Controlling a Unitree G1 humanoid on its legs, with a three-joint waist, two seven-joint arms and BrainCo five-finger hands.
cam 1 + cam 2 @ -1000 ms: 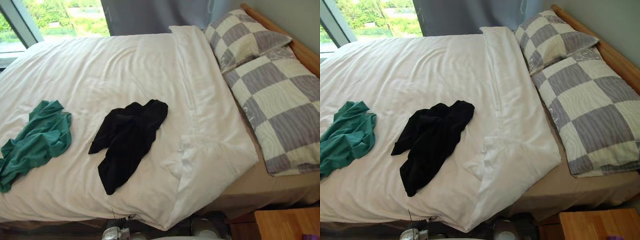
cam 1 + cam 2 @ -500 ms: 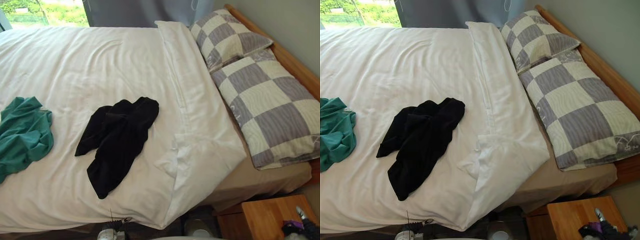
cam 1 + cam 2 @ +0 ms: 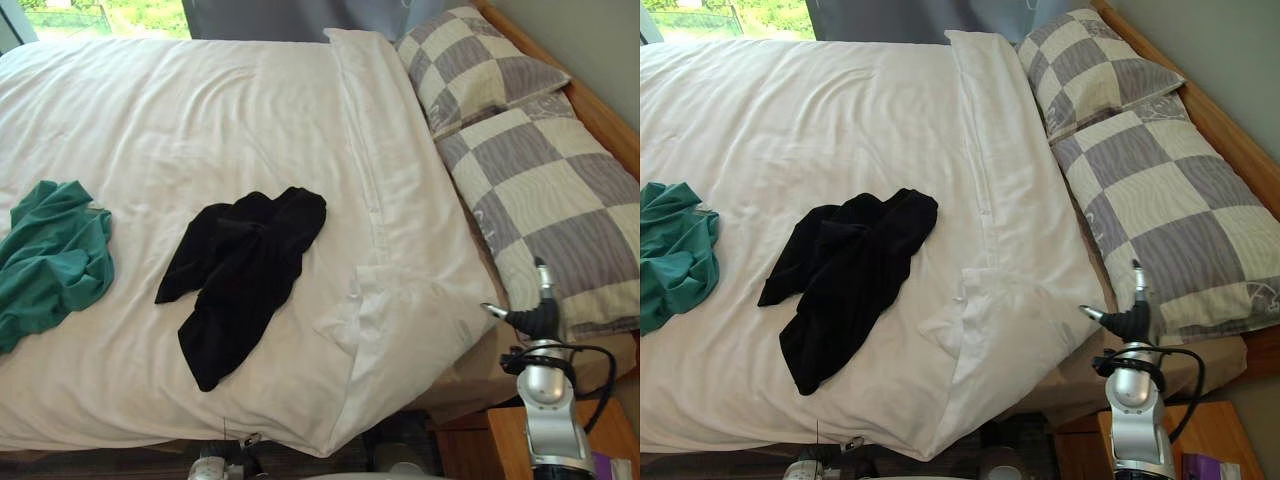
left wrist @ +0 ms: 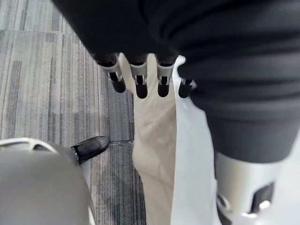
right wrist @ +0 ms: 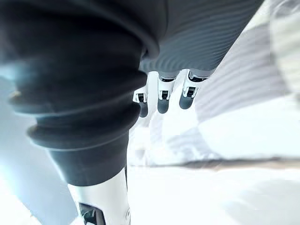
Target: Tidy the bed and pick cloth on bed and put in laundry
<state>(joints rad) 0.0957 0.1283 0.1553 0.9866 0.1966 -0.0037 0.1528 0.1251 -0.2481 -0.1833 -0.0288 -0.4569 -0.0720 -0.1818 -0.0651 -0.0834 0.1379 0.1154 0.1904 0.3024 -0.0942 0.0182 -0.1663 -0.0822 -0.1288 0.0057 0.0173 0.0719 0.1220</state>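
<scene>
The right hand [image 3: 540, 318] stands at the edge of the bed [image 3: 480, 370], fingers apart and empty, likely aiming for the rumpled duvet corner [image 3: 400, 315] just beside them. The black cloth [image 3: 245, 280] and green cloth [image 3: 50, 262] lie well left of them, untouched; the left hand [image 4: 140, 79] hangs, fingers straight.

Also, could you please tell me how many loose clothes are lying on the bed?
2: a black cloth in the middle of the duvet, and a green cloth to its left. More may lie beyond the frame.

Two checked pillows [image 3: 540, 190], wooden nightstand [image 3: 1220, 430], grey curtain [image 3: 260, 18]
</scene>
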